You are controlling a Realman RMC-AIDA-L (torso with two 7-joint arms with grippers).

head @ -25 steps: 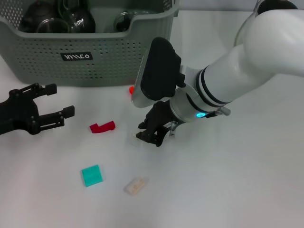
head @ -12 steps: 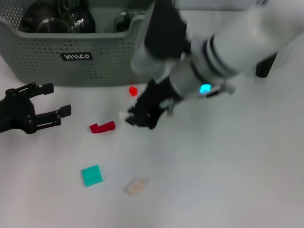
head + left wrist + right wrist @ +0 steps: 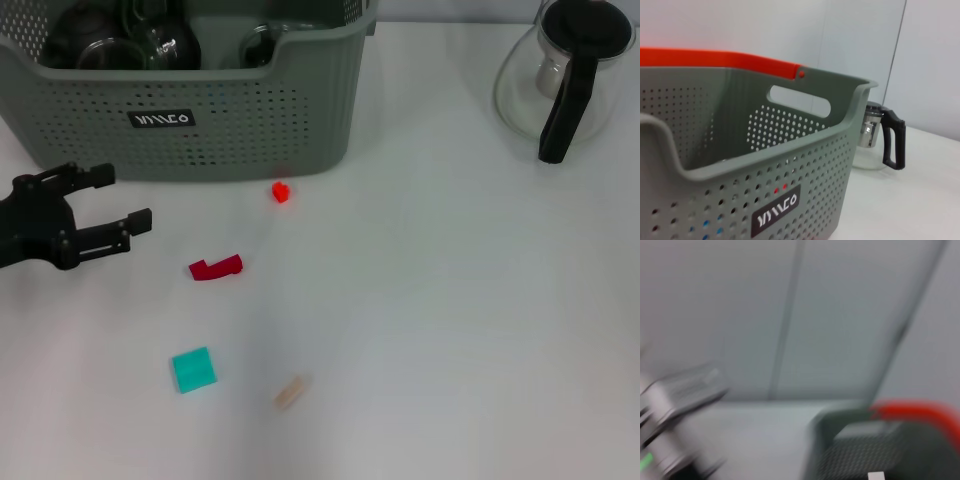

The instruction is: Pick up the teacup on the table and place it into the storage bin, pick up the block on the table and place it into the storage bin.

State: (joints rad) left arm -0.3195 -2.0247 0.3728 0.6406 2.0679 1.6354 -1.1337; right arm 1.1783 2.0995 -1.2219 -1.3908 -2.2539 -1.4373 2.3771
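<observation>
Blocks (image 3: 215,268) lie loose near storage bin (image 3: 200,110); my left gripper (image 3: 100,205) gapes empty, right gripper's mostly closed, likely holding something, so a mis-grab could scatter them.

Right arm is gone from head view, now exposing the glass pot (image 3: 570,75) by the far right edge; left gripper (image 3: 112,205) is sitting slightly higher and closer to the storage bin (image 3: 200,110); beige block (image 3: 289,391) is lying at the same angle, narrower
</observation>
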